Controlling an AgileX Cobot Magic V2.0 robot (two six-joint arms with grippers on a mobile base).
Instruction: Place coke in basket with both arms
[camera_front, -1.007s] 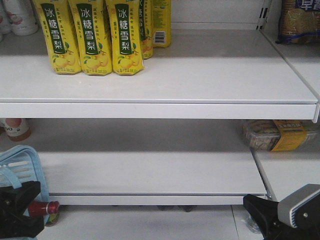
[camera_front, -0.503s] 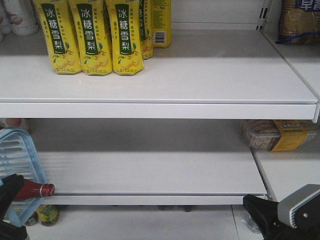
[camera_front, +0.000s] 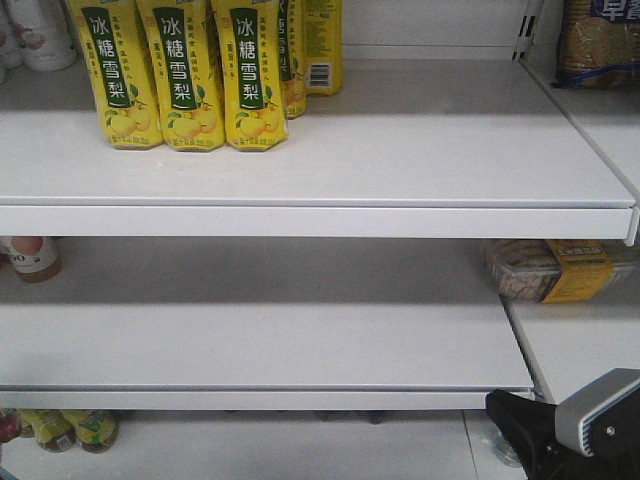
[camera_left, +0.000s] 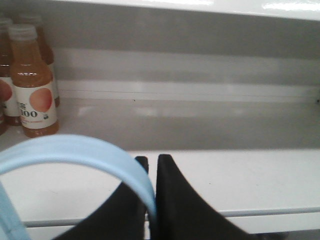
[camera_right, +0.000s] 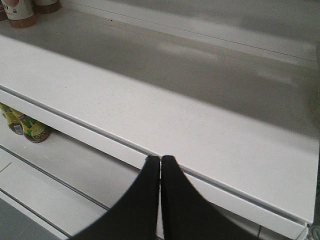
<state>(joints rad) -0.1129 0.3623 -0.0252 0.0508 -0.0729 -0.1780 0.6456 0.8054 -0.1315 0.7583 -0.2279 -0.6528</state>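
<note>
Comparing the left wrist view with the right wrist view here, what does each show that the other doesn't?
Only the left wrist view shows the basket's light blue handle pinched in the left claw, and full peach-label juice bottles at the left. Only the right wrist view shows the right claw, shut on nothing, and green-and-yellow labelled bottles under the shelf. Both share the bare white shelf. Neither shows the coke.
</note>
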